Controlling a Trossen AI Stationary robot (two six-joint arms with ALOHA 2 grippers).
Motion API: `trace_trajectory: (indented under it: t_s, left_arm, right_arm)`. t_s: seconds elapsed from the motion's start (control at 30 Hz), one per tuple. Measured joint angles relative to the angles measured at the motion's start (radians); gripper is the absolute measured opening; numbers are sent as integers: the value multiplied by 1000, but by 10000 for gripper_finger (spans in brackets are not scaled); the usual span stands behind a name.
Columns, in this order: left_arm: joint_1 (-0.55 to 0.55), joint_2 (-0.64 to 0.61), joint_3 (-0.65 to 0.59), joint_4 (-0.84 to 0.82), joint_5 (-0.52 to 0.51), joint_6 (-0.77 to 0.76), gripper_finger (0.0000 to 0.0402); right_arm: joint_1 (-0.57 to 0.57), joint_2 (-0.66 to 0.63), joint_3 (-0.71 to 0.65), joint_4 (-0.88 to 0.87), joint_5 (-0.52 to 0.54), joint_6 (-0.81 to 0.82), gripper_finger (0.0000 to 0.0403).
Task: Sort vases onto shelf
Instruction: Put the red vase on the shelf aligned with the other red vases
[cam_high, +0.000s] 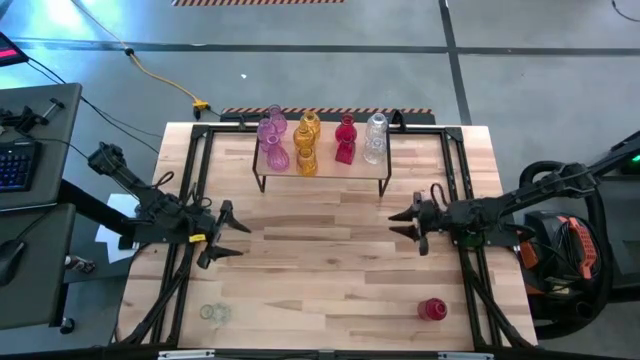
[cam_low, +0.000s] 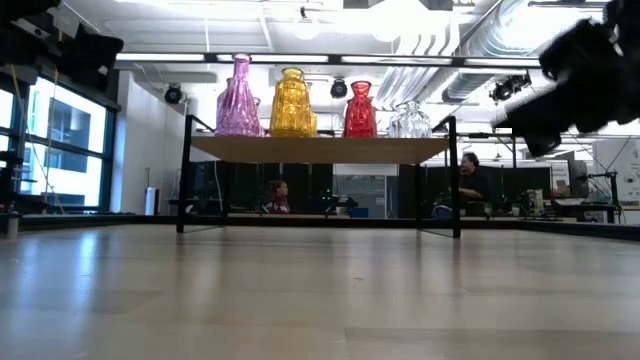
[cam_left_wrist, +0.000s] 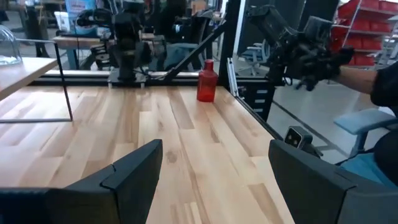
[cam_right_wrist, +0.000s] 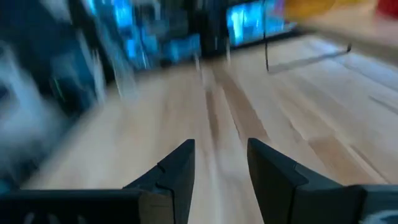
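Red vase (cam_high: 432, 309) — near edge | right end effector (cam_high: 401, 222) apart, open

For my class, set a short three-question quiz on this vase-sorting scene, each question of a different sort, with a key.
1. True or false: the red vase near the table's front edge stands on the shelf.
2. Multiple choice: which vase lies nearest the left gripper? A) the clear vase on the table B) the red vase on the table C) the clear vase on the shelf
3. Fill in: both the left gripper and the right gripper are ____ and hold nothing.

Key: 1 false, it stands on the table; 2 A; 3 open.
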Motion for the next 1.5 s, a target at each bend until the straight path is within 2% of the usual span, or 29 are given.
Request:
trace_trajectory:
  t_s: [0.1, 0.2, 0.57, 0.77, 0.9, 1.07, 1.23, 1.37, 1.5]
  left_arm:
    - [0, -19, -36, 35, 26, 23, 284]
    - [0, -31, -61, 71, 62, 41, 284]
    - [0, -60, -109, 94, 104, 66, 284]
    - [0, -60, -109, 93, 117, 66, 284]
    - [0, -60, -109, 93, 130, 68, 284]
    - [0, -60, -109, 93, 130, 83, 284]
    - [0, -60, -109, 93, 130, 70, 284]
    - [0, -60, -109, 93, 130, 56, 284]
    - [0, -60, -109, 93, 128, 55, 284]
  right_arm:
    - [0, -1, 2, 137, 37, 149, 130]
    - [0, 0, 19, 180, 39, 256, 130]
    - [0, 0, 87, 378, 35, 344, 130]
    - [0, 0, 194, 345, 24, 374, 130]
    - [0, 0, 291, 269, -21, 373, 130]
    - [0, 0, 482, -13, -43, 372, 130]
    - [0, 16, 753, -539, -39, 402, 130]
    - [0, 69, 959, -979, -12, 589, 130]
    - [0, 140, 1080, -1315, -19, 824, 130]
